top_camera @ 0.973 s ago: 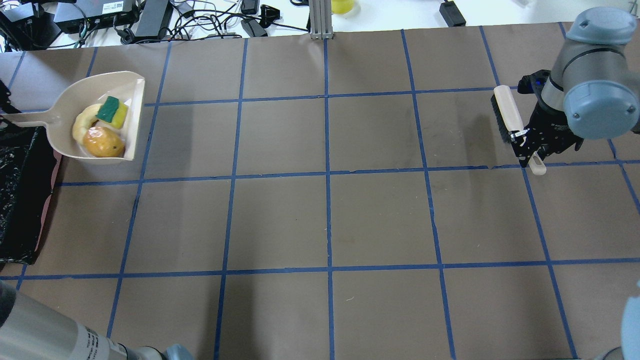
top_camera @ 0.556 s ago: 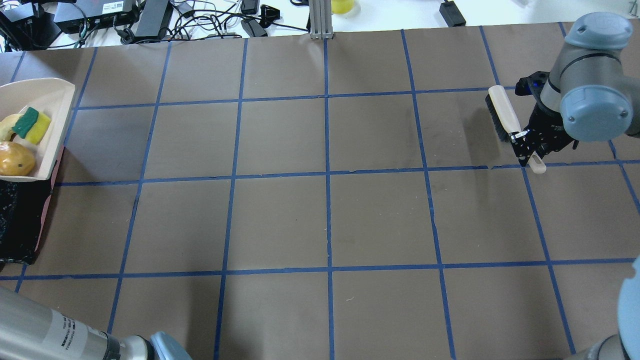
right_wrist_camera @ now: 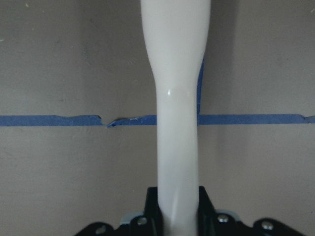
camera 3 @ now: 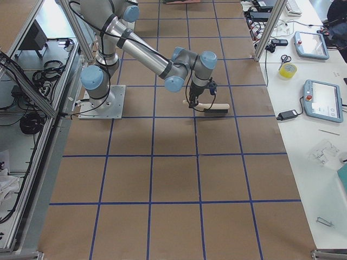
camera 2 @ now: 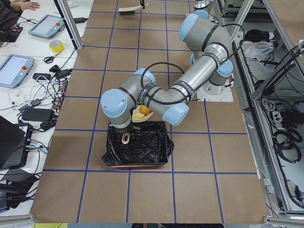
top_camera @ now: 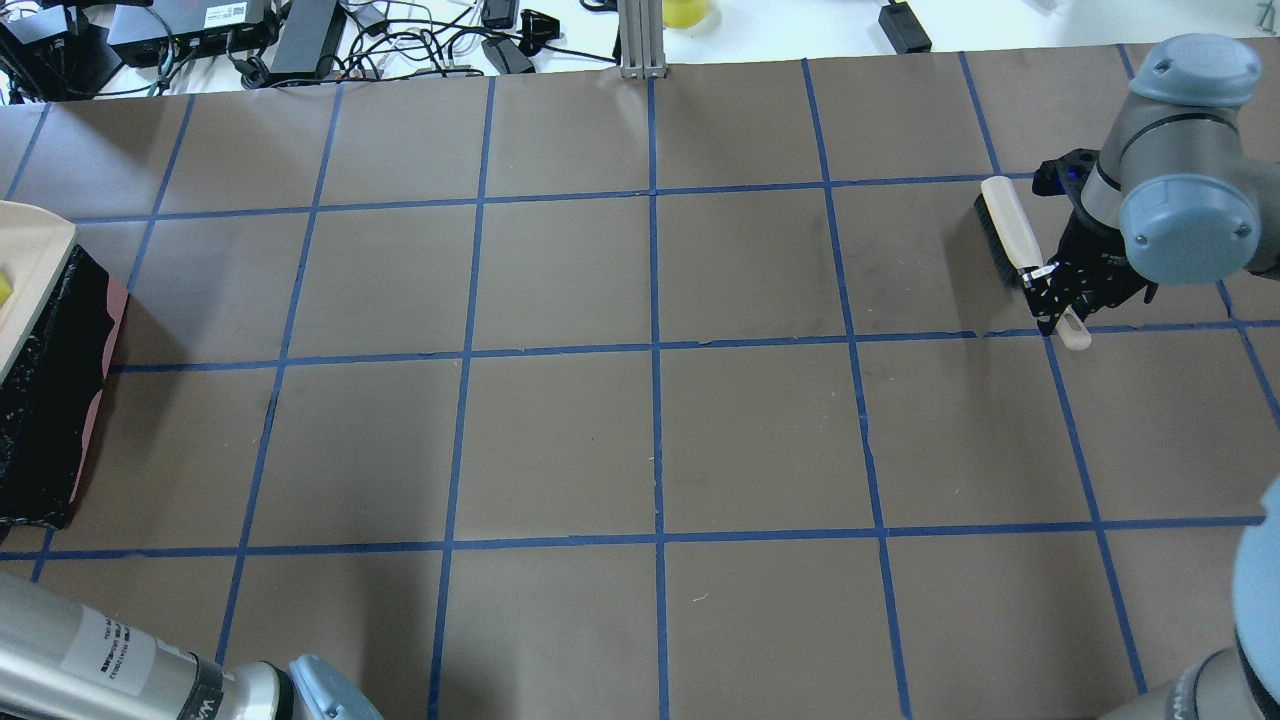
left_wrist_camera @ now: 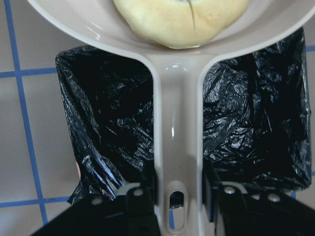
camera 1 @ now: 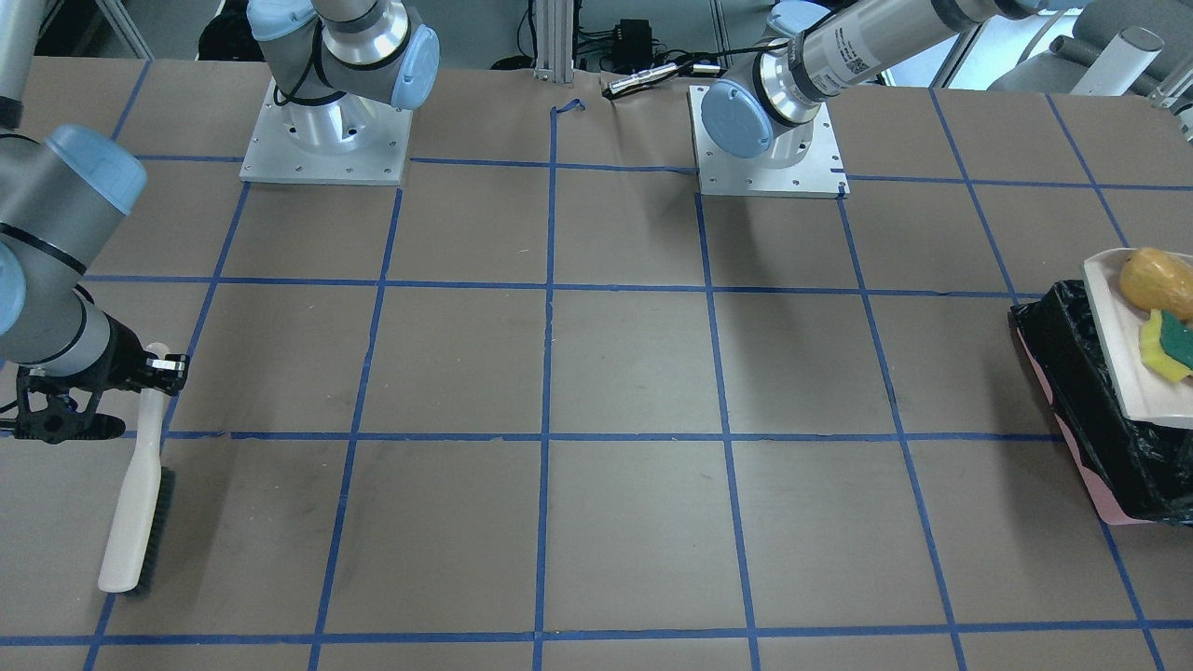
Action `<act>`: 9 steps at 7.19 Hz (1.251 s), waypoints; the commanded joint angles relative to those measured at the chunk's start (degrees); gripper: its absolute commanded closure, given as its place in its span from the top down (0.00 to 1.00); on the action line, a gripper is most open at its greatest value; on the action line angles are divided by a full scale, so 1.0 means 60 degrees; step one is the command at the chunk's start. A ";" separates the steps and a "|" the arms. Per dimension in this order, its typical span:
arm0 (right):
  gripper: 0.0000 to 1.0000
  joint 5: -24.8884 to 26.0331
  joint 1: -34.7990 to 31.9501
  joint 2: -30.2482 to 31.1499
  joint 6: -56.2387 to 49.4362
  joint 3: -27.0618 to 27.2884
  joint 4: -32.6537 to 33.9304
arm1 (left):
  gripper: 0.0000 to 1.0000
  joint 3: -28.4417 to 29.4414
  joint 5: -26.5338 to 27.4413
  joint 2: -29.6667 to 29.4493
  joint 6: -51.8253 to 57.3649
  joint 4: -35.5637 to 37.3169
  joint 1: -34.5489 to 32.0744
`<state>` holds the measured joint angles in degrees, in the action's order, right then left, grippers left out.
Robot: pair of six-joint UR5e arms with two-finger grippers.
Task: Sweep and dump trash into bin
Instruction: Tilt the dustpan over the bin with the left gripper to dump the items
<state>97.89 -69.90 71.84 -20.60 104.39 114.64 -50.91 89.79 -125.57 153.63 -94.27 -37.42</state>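
The left gripper (left_wrist_camera: 178, 194) clamps the dustpan (left_wrist_camera: 177, 123) by its handle, holding it above the bin (left_wrist_camera: 103, 128) with the lump (camera 1: 1154, 280), sponge (camera 1: 1176, 347) and slice (left_wrist_camera: 182, 19) inside. The right gripper (right_wrist_camera: 177, 209) grips the brush (right_wrist_camera: 177, 98) handle, well apart at the table's (top_camera: 650, 440) other end.

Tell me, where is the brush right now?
In the overhead view the brush is on the right of the table, its handle clamped in the right gripper, opposite the bin at the left edge.

Dustpan (camera 1: 1123, 354), bin (camera 1: 1081, 391) and potato-like lump (camera 1: 1160, 280) run off the front view's right edge; overhead shows the dustpan's corner and part of the bin.
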 commanded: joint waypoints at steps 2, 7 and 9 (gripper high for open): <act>0.00 -0.0054 0.0253 -0.0006 -0.0008 0.0019 -0.0063 | 0.00 0.0966 0.0078 -0.0895 0.1081 0.0476 0.0435; 0.00 -0.0098 0.0179 0.0156 -0.0550 0.0136 -0.0034 | 0.00 0.1118 0.1497 -0.1178 0.1466 0.1399 -0.0060; 0.08 -0.0157 0.0179 0.0111 -0.0536 0.0122 -0.0005 | 0.00 0.0913 0.1880 -0.0958 0.1948 0.1763 -0.0370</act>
<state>97.07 -68.84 72.66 -23.82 105.14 114.46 -44.66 99.94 -131.93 164.00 -85.41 -38.63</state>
